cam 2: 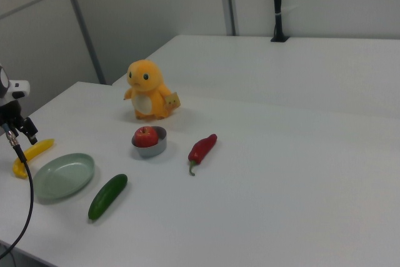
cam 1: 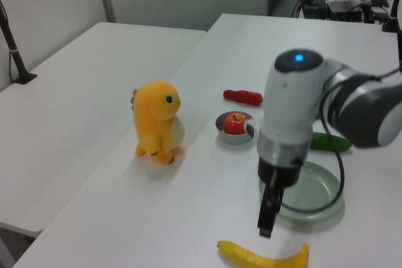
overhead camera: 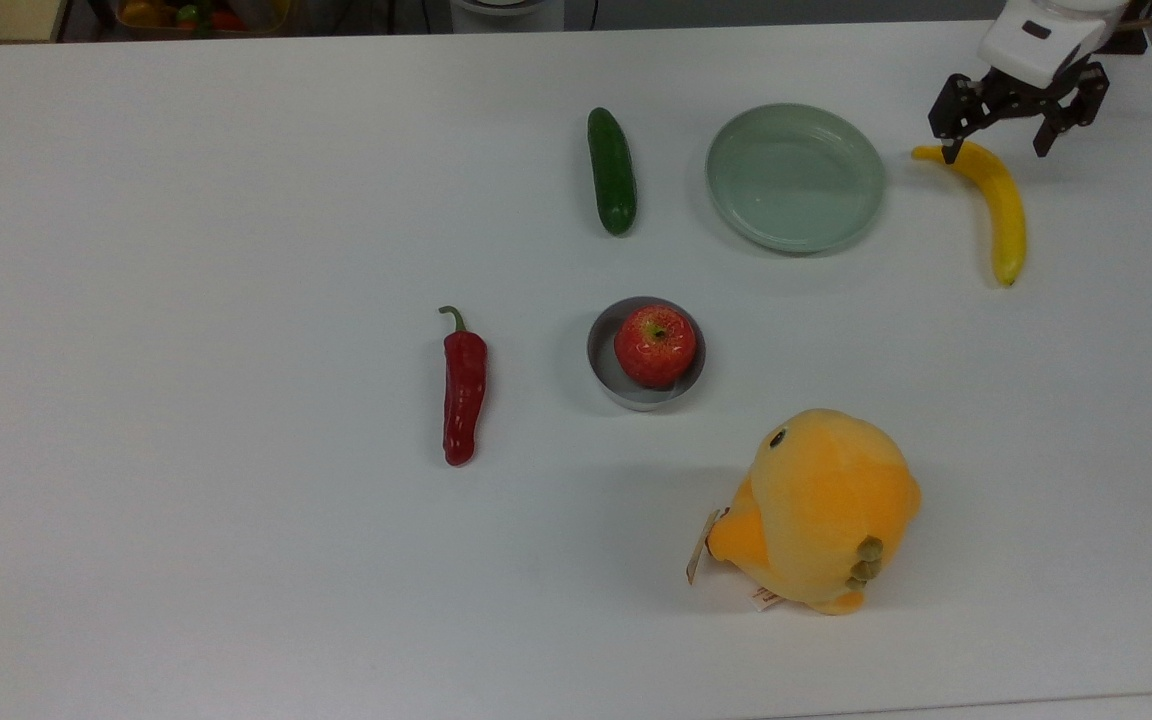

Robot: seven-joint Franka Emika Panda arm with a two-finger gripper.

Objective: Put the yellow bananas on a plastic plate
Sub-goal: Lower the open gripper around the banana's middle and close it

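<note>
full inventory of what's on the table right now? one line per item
banana: 1, yellow with greenish tip, flat on the table at the top view's right, beside the plate, not on it
plate: 1, pale green, empty, between cucumber and banana
cucumber: 1, dark green, at the top view's left of the plate
metal bowl: 1, grey, mid-table, holding the apple
apple: 1, red, inside the bowl
chilli pepper: 1, red, at the top view's left of the bowl
plush toy: 1, orange-yellow, upright, near edge
table: 1, white
gripper: 1, black, jaws open, above the banana's stem end

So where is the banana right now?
The banana lies on the table at the top view's far right, just beside the green plate, under the end effector.
</note>
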